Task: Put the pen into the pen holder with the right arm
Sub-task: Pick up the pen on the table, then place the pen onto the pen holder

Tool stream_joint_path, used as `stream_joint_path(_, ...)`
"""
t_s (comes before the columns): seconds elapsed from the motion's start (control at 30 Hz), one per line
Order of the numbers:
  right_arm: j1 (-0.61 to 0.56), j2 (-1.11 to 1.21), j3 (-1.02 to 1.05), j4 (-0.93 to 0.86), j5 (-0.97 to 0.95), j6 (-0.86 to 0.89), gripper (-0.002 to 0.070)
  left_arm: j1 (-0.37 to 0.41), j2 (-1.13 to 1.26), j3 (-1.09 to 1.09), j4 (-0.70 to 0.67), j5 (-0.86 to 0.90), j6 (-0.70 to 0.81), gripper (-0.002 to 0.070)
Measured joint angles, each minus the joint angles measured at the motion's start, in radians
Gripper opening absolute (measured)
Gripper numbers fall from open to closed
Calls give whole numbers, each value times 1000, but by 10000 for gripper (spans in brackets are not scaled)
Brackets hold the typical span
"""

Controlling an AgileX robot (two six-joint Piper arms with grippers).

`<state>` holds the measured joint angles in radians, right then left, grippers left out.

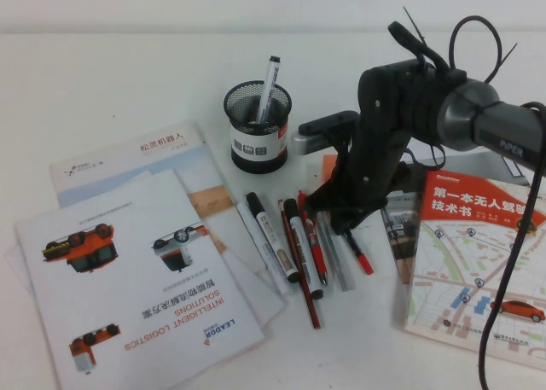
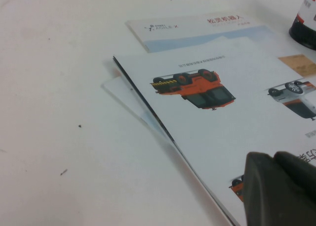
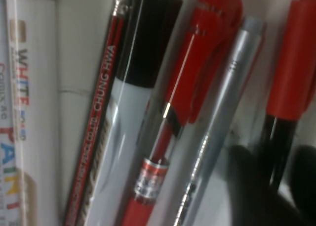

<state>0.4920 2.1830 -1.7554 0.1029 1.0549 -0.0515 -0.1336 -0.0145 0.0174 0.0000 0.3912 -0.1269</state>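
The pen [image 1: 360, 258], slim with a red cap and black barrel, lies on the table at the right end of a row of pens. In the right wrist view its red cap [image 3: 291, 63] is close up and its black barrel runs down between my two dark fingers. My right gripper [image 1: 345, 221] is down over it, open, with one finger [image 3: 242, 186] on each side of the barrel and a small gap still showing. The black mesh pen holder [image 1: 258, 130] stands behind and to the left, holding one marker. My left gripper [image 2: 277, 161] hovers shut over a brochure, out of the high view.
Beside the pen lie a silver pen [image 3: 222, 127], a thicker red pen [image 3: 197, 72], white markers [image 1: 303, 245] and a red pencil [image 1: 299, 270]. Brochures [image 1: 136, 279] cover the left side of the table. A book with a map cover [image 1: 478, 253] lies at the right. The holder's base [image 2: 303, 25] shows in the left wrist view.
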Motion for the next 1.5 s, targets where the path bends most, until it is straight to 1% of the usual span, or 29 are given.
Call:
stream_joint_path(0.03,0,0,-2,0,-1,0,100,0,0,0,0,0,0,-3)
stream_joint_path(0.07,0,0,-2,2,-3,0,72,0,0,0,0,0,0,-2)
stream_joint_path(0.3,2,-40,6,56,-24,0,66,0,0,0,0,0,0,-3)
stream_joint_path(0.37,9,-93,37,66,-76,0,66,0,0,0,0,0,0,-3)
stream_joint_path(0.47,26,-234,169,67,-237,2,66,0,0,0,0,0,0,-3)
stream_joint_path(0.57,35,-381,344,77,-506,39,66,0,0,0,0,0,0,-3)
stream_joint_path(0.63,36,-461,494,53,-751,109,66,0,0,0,0,0,0,-3)
stream_joint_path(0.67,36,-483,540,23,-873,149,66,0,0,0,0,0,0,-3)
stream_joint_path(0.73,36,-508,624,-110,-1100,285,66,0,0,0,0,0,0,-3)
stream_joint_path(0.83,32,-491,668,-334,-1410,434,66,0,0,0,0,0,0,-2)
stream_joint_path(0.9,32,-453,658,-424,-1608,446,66,0,0,0,0,0,0,-2)
stream_joint_path(0.97,34,-404,619,-460,-1753,437,66,0,0,0,0,0,0,-3)
stream_joint_path(1.07,34,-308,509,-469,-1793,431,66,0,0,0,0,0,0,-2)
stream_joint_path(1.23,34,-141,332,-469,-1773,431,66,0,0,0,0,0,0,-3)
stream_joint_path(1.37,34,-66,249,-468,-1738,431,66,0,0,0,0,0,0,-3)
stream_joint_path(1.47,34,-30,225,-465,-1717,431,92,0,0,0,0,0,0,-2)
stream_joint_path(1.5,34,-23,220,-460,-1717,431,116,0,0,0,0,0,0,-3)
